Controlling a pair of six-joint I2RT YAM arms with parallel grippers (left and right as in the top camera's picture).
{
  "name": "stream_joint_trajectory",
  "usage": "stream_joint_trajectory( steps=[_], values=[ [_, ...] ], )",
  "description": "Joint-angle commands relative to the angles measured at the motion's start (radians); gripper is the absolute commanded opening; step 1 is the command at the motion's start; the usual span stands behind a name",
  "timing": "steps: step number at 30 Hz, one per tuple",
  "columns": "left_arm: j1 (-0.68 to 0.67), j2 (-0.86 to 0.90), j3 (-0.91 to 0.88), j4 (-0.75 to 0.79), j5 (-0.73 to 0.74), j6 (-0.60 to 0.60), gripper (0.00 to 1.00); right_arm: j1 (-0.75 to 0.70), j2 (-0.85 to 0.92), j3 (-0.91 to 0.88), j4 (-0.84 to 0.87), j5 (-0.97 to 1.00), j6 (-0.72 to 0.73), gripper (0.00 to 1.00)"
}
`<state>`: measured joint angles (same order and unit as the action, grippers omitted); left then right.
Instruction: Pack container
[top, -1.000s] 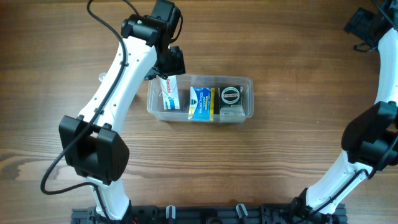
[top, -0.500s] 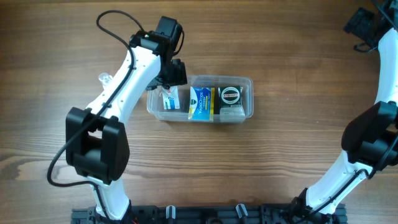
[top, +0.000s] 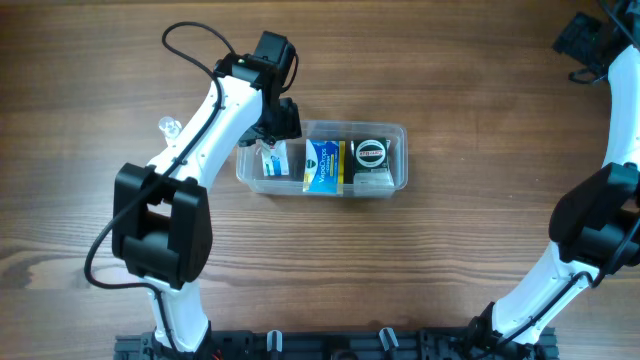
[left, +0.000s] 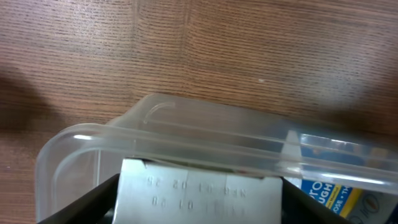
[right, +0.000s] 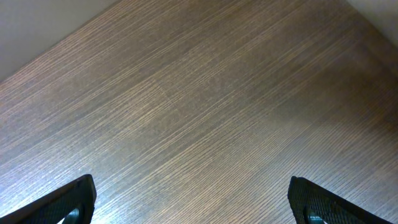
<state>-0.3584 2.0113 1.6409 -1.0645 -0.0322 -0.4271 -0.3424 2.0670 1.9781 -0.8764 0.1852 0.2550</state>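
The clear plastic container (top: 398, 130) lies mid-table. Its left end holds a white box with red and blue print (top: 272, 160), which stands on end. My left gripper (top: 276, 136) is above that end, shut on the white box. In the left wrist view the box's stamped end (left: 199, 194) fills the gap between the fingers (left: 199, 208), just inside the container's rim (left: 186, 134). A blue and yellow box (top: 324, 166) and a black box with a round white logo lie in the container. My right gripper (right: 193, 199) is open and empty, far off at the back right (top: 585, 40).
A small clear object (top: 167, 127) sits on the wood left of the left arm. A pale small box (top: 374, 181) lies in the container under the black box. The blue box also shows in the left wrist view (left: 336, 193).
My left gripper has moved down with the white box, sinking it deeper into the container's left end. The right arm has not moved.
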Motion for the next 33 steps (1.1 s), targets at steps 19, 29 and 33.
stream_joint_trajectory(
  steps=[19,29,33],
  values=[
    [-0.004,-0.017,-0.005,-0.07,0.067,0.055,0.46,0.003,0.004,0.01,0.002,0.017,-0.017,1.0],
    [-0.005,-0.046,-0.003,-0.117,0.137,0.11,0.51,0.003,0.004,0.01,0.002,0.017,-0.016,1.0],
    [-0.005,-0.046,-0.003,-0.169,0.137,0.136,0.53,0.003,0.004,0.01,0.002,0.017,-0.017,1.0]
  ],
)
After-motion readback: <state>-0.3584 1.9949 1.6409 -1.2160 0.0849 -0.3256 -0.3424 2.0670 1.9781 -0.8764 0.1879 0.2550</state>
